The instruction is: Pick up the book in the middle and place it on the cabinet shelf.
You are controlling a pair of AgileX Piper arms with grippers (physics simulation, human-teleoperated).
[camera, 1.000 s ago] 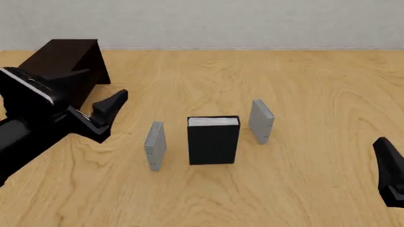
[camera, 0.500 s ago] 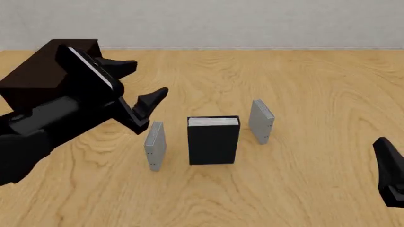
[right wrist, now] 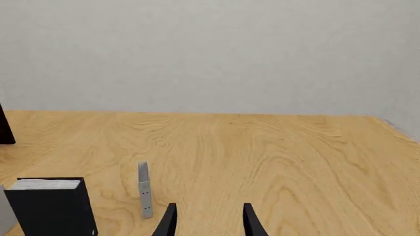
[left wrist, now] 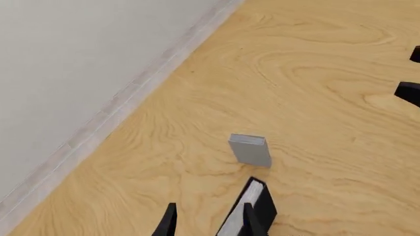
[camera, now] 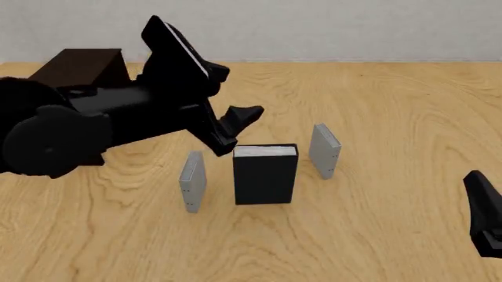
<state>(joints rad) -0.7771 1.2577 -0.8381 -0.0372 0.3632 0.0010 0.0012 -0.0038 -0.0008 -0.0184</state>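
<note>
Bright, even, shadowless simulator light; every view is sharp, without glare or distortion.

Table (camera: 377, 94) showing light varnished wood grain; book (camera: 265, 179) wearing matt black cover, white paper edges; cabinet shelf (camera: 79, 67) looking dark matt wood.

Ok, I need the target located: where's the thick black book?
In the front view the black book stands upright mid-table between two thin grey books, just below the left gripper.

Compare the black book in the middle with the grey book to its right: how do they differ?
The black book is much thicker and taller than the grey book. Its cover is black with white page edges on top; the other is all pale grey. Both stand upright on the table.
</note>
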